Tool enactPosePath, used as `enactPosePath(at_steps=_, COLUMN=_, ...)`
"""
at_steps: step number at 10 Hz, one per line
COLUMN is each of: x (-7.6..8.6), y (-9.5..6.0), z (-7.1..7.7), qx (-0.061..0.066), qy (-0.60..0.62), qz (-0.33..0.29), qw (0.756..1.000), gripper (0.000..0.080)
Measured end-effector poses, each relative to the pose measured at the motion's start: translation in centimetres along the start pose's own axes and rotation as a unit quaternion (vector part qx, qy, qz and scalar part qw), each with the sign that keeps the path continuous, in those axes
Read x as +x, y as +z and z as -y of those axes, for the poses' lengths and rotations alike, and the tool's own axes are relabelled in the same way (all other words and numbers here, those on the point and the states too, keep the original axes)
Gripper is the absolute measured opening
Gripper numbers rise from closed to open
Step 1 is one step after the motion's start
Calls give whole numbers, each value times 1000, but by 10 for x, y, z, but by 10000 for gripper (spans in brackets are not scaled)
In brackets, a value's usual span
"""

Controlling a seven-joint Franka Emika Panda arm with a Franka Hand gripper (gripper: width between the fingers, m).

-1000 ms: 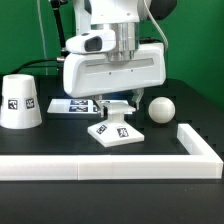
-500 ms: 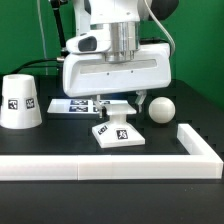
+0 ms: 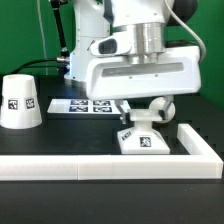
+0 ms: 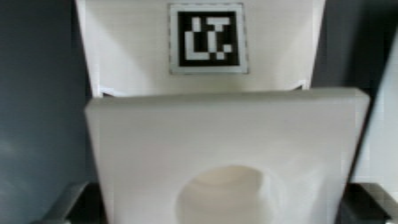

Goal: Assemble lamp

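While the base (image 3: 143, 143) sits on the tabletop (image 3: 60, 140) near the white wall (image 3: 100, 166), fingers (image 3: 138, 114) reach down onto it, clamped on it; shade (image 3: 20, 100) well apart

White base (image 3: 128, 149) and shade (image 3: 32, 113) bear black-and-white tags (image 3: 17, 102).

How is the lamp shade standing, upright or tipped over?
Upright: the shade stands on its wide end on the black table, narrow end up.

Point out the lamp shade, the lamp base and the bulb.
lamp shade (image 3: 30, 100): exterior view, side wall beside its tag.
lamp base (image 3: 143, 143): exterior view, the tag on its front.
bulb (image 3: 162, 107): exterior view, its visible rounded side.
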State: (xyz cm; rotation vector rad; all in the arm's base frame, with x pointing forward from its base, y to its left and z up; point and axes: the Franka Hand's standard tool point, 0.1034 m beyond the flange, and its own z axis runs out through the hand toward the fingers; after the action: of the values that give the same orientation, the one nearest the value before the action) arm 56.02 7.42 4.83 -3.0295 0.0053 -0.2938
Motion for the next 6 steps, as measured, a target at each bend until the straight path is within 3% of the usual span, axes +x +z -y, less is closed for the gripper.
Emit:
enactPosePath(at_steps=4, x=29, y=7, z=26, qx=8, qy=-12, qz=-51, qw=999, gripper=535)
enactPosePath(at_steps=6, x=46, y=10, z=30, qx=6, qy=-9, qz=-76, qw=997, gripper=535)
